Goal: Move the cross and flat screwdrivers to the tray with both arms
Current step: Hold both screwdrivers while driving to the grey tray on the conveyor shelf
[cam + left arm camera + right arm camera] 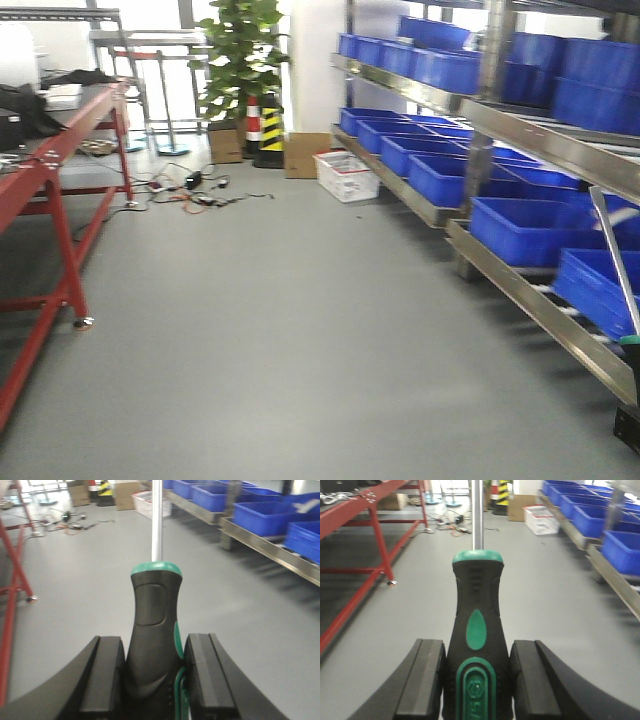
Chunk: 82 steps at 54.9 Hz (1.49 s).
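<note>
At left end effector (pixel 154 680): clamped on handle of first screwdriver (pixel 155 605), shaft straight ahead. At right end effector (pixel 477 680): clamped likewise on second screwdriver (pixel 476 595). Gripped low on handles, probably to keep shafts steady in transit. One tip in sight, no sight of tray.

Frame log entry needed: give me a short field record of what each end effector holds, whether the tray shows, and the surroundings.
left end effector: shut on left screwdriver, black-and-green handle, shaft pointing away from the camera
right end effector: shut on right screwdriver, black handle with green inlay
tip type: only one tip in frame, so cross or flat cannot be told for both
tray: not in any view
surroundings: grey floor, red table, blue bins on metal shelving, potted plant
</note>
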Motion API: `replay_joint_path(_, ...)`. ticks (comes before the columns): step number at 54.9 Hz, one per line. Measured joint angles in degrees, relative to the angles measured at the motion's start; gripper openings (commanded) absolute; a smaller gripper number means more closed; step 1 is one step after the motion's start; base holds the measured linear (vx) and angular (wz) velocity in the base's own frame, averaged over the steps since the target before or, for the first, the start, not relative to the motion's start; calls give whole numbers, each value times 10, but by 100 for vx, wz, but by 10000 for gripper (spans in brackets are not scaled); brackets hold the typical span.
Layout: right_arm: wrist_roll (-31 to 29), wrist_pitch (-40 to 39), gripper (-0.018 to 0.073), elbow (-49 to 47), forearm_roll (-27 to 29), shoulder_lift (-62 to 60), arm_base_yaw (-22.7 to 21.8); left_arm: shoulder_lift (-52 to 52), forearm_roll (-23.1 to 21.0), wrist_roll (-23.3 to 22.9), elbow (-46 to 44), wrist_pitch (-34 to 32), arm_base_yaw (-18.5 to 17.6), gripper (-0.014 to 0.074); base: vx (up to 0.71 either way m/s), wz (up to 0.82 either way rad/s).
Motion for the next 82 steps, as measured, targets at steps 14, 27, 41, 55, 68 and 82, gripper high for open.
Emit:
replay_joint_path(14,0,-1,-8,0,0,0,0,-1,0,0,0,0,0,0,69,37)
replay_joint_path(27,0,-1,-8,0,0,0,0,-1,0,0,0,0,0,0,68,7)
replay_joint_path(41,0,0,-8,0,0,0,0,-1,0,0,0,0,0,0,65,-13)
replay_joint_path(55,0,0,-8,0,0,0,0,-1,0,0,0,0,0,0,60,-26)
replay_joint_path(68,0,0,-8,0,0,0,0,-1,0,0,0,0,0,0,55,-52)
replay_joint_path(82,0,-1,-8,0,0,1,0,-1,1,0,0,0,0,0,43,-85)
